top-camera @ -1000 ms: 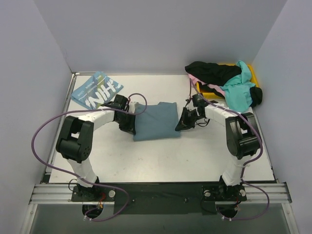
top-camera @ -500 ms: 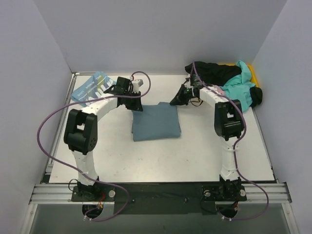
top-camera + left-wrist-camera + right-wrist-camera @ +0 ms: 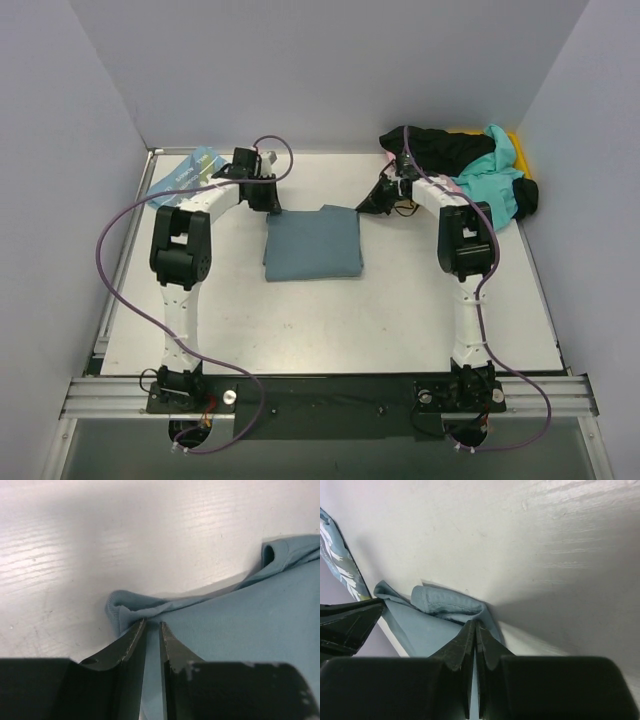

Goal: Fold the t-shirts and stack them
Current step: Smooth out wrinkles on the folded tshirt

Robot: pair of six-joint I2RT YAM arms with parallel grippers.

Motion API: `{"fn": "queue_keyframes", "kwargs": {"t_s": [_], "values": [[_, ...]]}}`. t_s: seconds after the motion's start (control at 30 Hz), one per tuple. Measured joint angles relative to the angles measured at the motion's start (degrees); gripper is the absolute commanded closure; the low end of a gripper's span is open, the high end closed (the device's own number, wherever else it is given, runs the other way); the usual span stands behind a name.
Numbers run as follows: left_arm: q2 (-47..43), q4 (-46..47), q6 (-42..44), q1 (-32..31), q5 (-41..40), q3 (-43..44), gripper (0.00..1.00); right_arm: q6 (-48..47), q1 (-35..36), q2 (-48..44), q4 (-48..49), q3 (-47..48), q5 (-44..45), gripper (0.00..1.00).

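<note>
A folded slate-teal t-shirt (image 3: 312,243) lies flat in the middle of the table. My left gripper (image 3: 266,196) sits at its far left corner; in the left wrist view the gripper (image 3: 151,624) is shut on that bunched corner of the shirt (image 3: 250,625), with a narrow slit left between the fingers. My right gripper (image 3: 368,205) is at the far right corner; in the right wrist view it (image 3: 474,623) is pinched shut on the rolled hem (image 3: 440,602). A folded light-blue t-shirt with white letters (image 3: 185,175) lies at the back left.
A yellow bin (image 3: 516,148) at the back right holds a heap of black (image 3: 440,146), turquoise (image 3: 492,185) and pink (image 3: 402,164) shirts that spill over its rim. Grey walls close in the table on three sides. Purple cables loop off both arms.
Both grippers moved from the teal shirt's side edges toward the back, to its far corners. The shirt slid a little back and to the left.
</note>
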Motion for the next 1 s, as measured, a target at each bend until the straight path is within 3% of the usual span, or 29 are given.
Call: {"fn": "queue_keyframes", "kwargs": {"t_s": [0.13,0.23,0.27,0.37,0.47,0.6,0.7,0.77,0.93,1.0], "values": [[-0.1,0.1,-0.8,0.4,0.2,1.2,0.50,-1.1,0.0,-0.1,-0.7,0.1,1.2,0.98],[-1.7,0.1,-2.4,0.7,0.2,0.6,0.41,-3.5,0.0,-1.2,-3.0,-0.1,3.3,0.94],[-3.1,0.3,-3.6,0.8,0.0,-0.7,0.31,-4.5,0.0,-2.3,-3.6,-0.7,4.2,0.92],[-9.7,1.1,-7.1,1.6,-0.5,-7.7,0.16,-7.8,0.0,-8.3,-5.2,-5.3,6.7,0.84],[-14.7,2.5,-9.8,2.1,-0.6,-14.6,0.15,-10.9,0.0,-16.4,-6.8,-10.8,8.5,0.76],[-15.3,5.2,-11.3,2.1,-0.8,-21.0,0.16,-13.9,0.0,-23.6,-7.4,-15.5,9.2,0.55],[-14.3,7.0,-11.9,2.1,0.1,-23.1,0.25,-15.1,0.1,-24.2,-7.6,-17.0,8.4,0.50],[-13.8,8.5,-12.5,2.1,0.3,-23.1,0.49,-15.3,0.4,-23.5,-7.9,-18.2,7.8,0.49],[-12.7,10.0,-15.3,1.9,1.2,-24.3,0.80,-14.6,2.1,-19.3,-7.1,-19.7,3.9,0.48],[-12.8,10.8,-16.6,1.9,1.6,-25.4,0.94,-13.6,3.3,-16.6,-5.9,-19.7,1.9,0.53]]}}
